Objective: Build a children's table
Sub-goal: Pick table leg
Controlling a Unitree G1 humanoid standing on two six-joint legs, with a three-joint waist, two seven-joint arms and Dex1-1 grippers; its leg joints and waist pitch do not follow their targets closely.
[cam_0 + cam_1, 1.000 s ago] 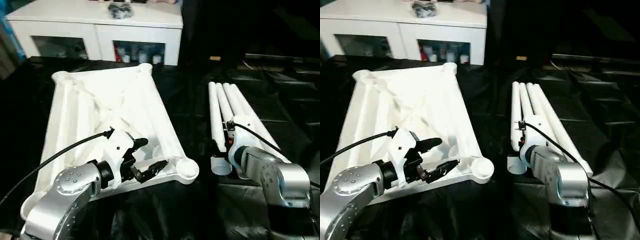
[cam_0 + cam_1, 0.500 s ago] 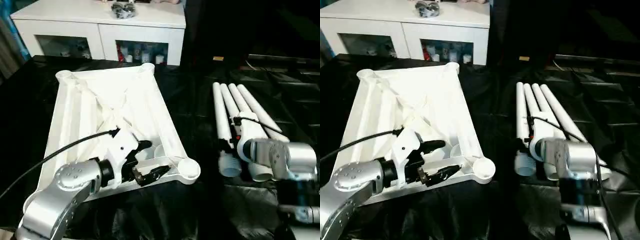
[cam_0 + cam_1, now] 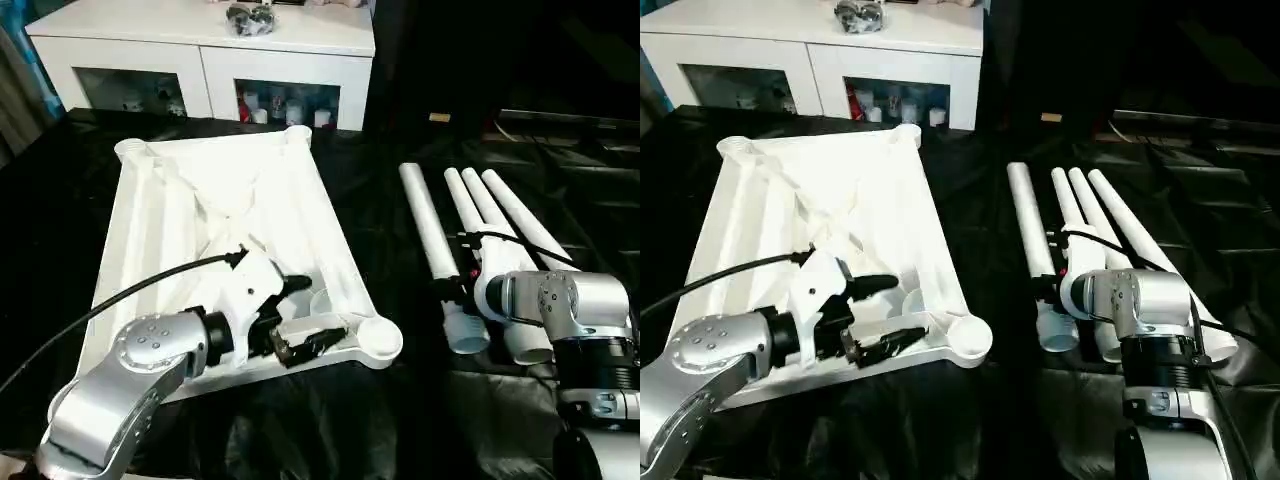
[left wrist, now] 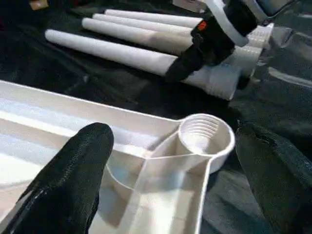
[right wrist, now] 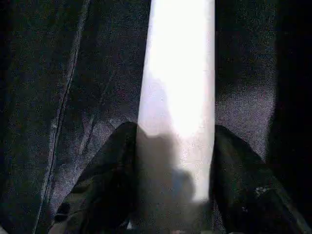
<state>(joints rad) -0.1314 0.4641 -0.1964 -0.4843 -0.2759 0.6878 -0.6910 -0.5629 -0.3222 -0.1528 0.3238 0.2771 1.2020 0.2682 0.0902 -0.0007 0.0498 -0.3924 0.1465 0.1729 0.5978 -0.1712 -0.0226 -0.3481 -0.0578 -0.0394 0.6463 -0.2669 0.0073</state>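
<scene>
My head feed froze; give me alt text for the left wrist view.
Two black fingers spread open around the tabletop's threaded corner socket. Beyond it, the right gripper clasps one of the white legs on black cloth.

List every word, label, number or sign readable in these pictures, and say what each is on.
None can be read.
Table top and tube legs: plain white, unmarked.
Bottles behind the cabinet's glass doors: labels too small to read.
Red spot on the right pincer: no legible text.
</scene>
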